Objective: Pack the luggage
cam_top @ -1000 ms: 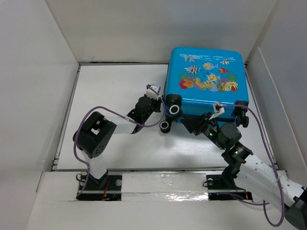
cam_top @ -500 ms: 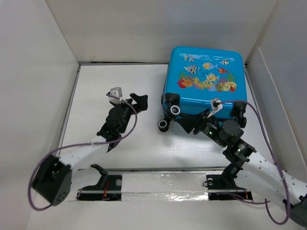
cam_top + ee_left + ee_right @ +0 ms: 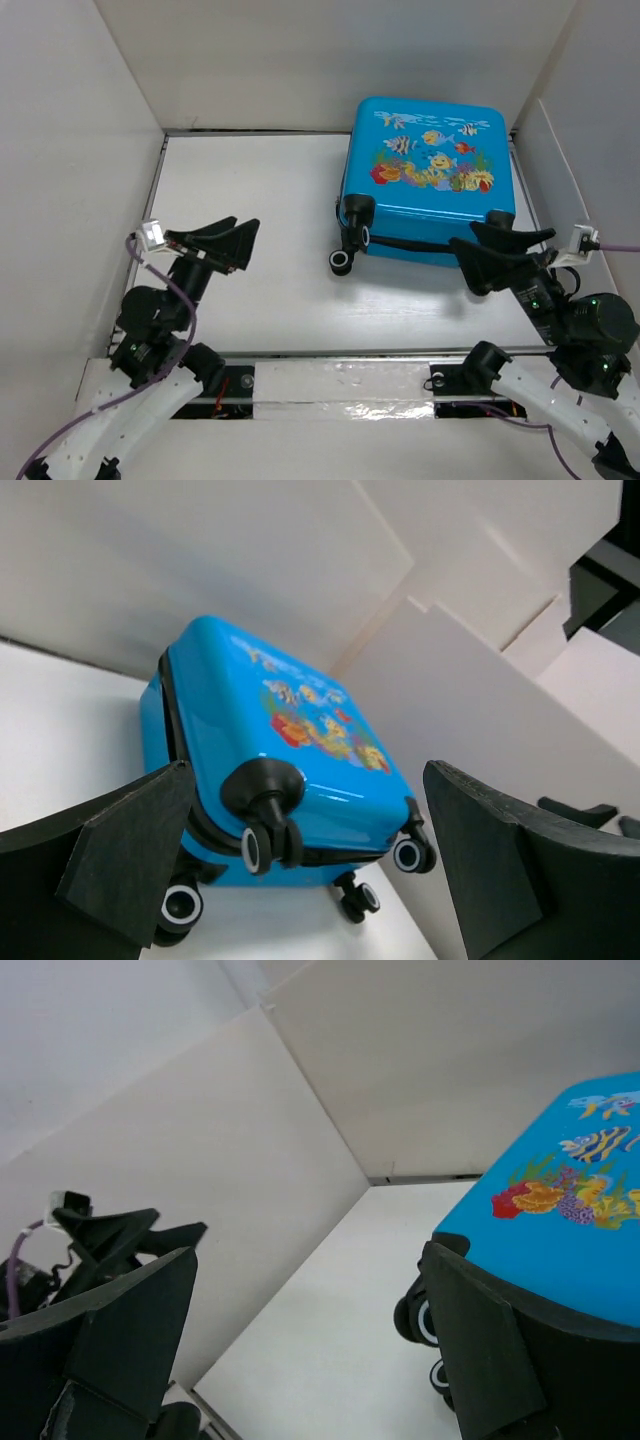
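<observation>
The luggage point(image 3: 430, 170), a bright blue hard-shell case with fish and coral print, lies closed and flat at the back right of the table, black wheels toward the arms. From the left wrist view the luggage point(image 3: 270, 750) shows its wheeled end, and in the right wrist view a corner of the luggage point(image 3: 570, 1220) fills the right side. My left gripper point(image 3: 235, 240) hangs open at the left, well away from the case. My right gripper point(image 3: 505, 250) is open just in front of the case's near right corner, holding nothing.
White walls point(image 3: 90, 150) box in the white table point(image 3: 250, 190) on the left, back and right. A taped strip point(image 3: 340, 385) runs along the near edge between the arm bases.
Both grippers have let go of the wheeled end of the case and opened wide. The left arm pulled back far to the left, the right arm back to the right.
</observation>
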